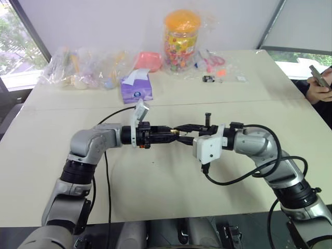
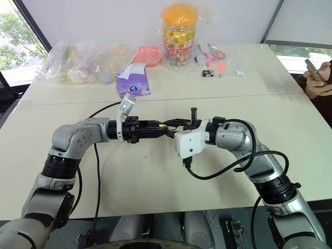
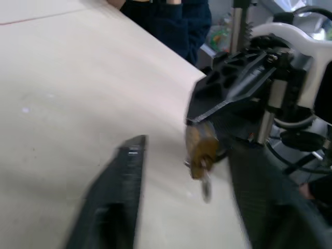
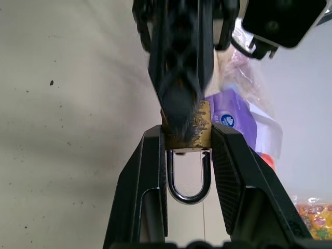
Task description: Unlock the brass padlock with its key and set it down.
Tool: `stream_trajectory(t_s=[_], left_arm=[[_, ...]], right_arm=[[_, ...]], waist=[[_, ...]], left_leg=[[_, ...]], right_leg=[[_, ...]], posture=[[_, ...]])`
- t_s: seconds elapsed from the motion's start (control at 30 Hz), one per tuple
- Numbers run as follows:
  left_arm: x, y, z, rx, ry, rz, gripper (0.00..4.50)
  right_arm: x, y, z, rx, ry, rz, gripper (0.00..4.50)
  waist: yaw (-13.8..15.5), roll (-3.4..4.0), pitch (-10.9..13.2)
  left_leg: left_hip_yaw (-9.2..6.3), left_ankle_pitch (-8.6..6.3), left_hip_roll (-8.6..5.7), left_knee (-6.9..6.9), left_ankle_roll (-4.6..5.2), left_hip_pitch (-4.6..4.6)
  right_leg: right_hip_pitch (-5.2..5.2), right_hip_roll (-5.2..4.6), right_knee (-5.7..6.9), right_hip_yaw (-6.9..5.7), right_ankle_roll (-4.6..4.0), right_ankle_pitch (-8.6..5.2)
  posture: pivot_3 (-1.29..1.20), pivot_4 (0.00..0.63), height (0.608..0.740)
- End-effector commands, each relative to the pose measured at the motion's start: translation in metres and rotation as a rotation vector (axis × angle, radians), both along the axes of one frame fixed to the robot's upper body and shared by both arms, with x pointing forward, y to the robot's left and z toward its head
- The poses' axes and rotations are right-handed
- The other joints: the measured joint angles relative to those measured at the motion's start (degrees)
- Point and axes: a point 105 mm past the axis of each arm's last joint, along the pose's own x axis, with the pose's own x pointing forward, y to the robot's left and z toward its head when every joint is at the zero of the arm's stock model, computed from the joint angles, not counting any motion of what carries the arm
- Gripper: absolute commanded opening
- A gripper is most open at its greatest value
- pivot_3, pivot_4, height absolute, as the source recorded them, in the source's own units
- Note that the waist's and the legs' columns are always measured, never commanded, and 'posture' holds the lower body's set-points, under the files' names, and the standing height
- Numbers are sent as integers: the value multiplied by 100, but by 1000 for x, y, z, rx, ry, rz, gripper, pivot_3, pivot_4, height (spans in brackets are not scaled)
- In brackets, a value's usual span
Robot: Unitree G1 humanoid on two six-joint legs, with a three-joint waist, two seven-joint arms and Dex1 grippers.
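Right gripper [image 4: 188, 142] clamps the brass padlock [image 4: 194, 129] by its body above the table [image 1: 155, 181], shackle pointing back toward its wrist. Left gripper [image 1: 174, 134] meets it nose-to-nose just in front of the purple tissue pack [image 1: 137, 88], fingers [image 3: 111, 197] narrowly parted either side of the lock, gripping nothing visible.

The brass padlock [image 4: 194, 130] sits between both pincers above the table [image 1: 155, 176].

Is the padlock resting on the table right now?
No, the right gripper holds the brass padlock by its body above the table, shackle toward the wrist.
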Motion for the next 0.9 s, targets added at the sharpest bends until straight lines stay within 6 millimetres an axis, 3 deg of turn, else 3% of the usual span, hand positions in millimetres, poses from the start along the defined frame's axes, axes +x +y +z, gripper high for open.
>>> stream_trajectory(t_s=[0.03, 0.07, 0.3, 0.43, 0.57, 0.67, 0.7, 0.83, 0.9], left_arm=[[3, -1, 11, -22, -51, 12, 406], [3, -1, 11, -21, -51, 15, 29], [4, 2, 11, -6, -65, 20, 29], [1, 7, 12, 10, -81, -1, 0], [-1, 15, 15, 21, -94, -20, 0], [-3, 22, 13, 43, -104, -35, 0], [-2, 23, 13, 48, -105, -35, 0], [-1, 24, 13, 50, -110, -39, 0], [-2, 24, 14, 49, -116, -50, 0]], right_arm=[[-5, 4, 15, 30, -57, 25, 658], [-5, 4, 16, 30, -56, 24, 658], [-5, 5, 14, 34, -31, 22, 658], [-4, 1, 8, 50, 64, -8, 2482], [-4, -20, -8, 0, 226, -79, 4451], [-3, -34, -7, 72, 369, -149, 4451], [-2, -35, -2, 141, 419, -169, 4174], [-6, -34, 9, 296, 584, -193, 2553], [-8, -29, 16, 378, 662, -186, 1447]], waist=[[1, 0, 0], [1, 0, 0], [1, 0, 0], [-10, 0, 0], [18, 0, 0], [15, -1, 1], [12, -1, 0], [-1, -1, 0], [-1, -1, 0]], left_leg=[[0, 0, 0, 0, 0, 0], [0, 0, 0, 0, 0, 0], [0, 0, 0, 0, 0, 0], [0, 0, 1, 0, 0, 0], [-1, 0, 0, 0, 0, 0], [0, 0, -5, 0, 0, -2], [1, 0, -5, 0, 0, -2], [-1, 0, 1, 0, 0, 0], [-4, 0, 4, -1, 1, 0]], right_leg=[[0, 0, 0, 0, 0, 0], [0, 0, 0, -1, 0, 0], [0, 0, 0, -1, 0, 0], [0, 2, 0, -3, 0, 0], [1, -1, -1, -7, 0, 0], [2, -7, -5, -7, 0, 0], [2, -8, -5, -6, 0, 0], [2, -2, -4, -6, 0, 0], [1, 0, -4, -5, -1, 0]], posture=[[0, 150, 737], [0, 150, 737], [0, 150, 737], [0, 150, 737], [0, 150, 737], [0, 150, 737], [0, 150, 737], [0, 150, 737], [0, 150, 737]])
